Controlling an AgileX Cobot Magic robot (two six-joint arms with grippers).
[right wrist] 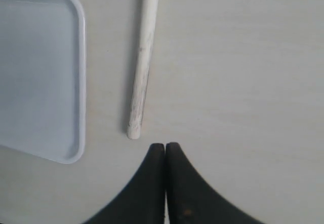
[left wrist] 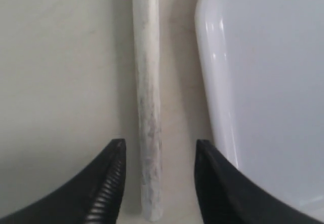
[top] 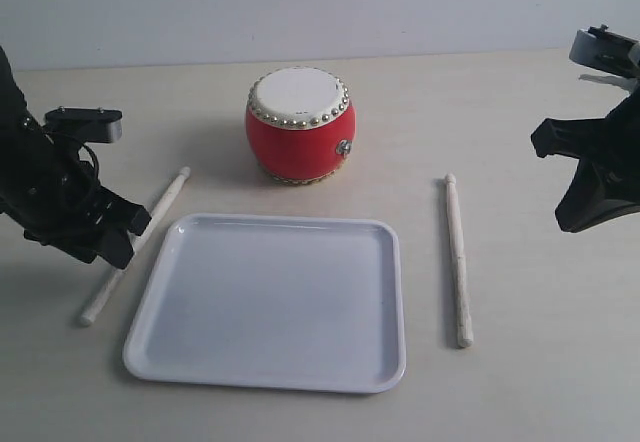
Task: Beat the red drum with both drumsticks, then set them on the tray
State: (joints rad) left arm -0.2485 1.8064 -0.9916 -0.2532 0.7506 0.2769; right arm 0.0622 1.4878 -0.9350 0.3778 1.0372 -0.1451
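The red drum with its white skin stands behind the white tray. One pale drumstick lies slanted on the table left of the tray; my left gripper hangs low over its middle, open, with the stick between the spread fingers, untouched. The tray's rim is just beside it. The other drumstick lies right of the tray. My right gripper is raised at the far right, shut and empty; its closed tips are high above the table, well to the right of that stick.
Pale table all around. The tray's corner lies close to the right stick. A light wall runs along the table's far edge behind the drum.
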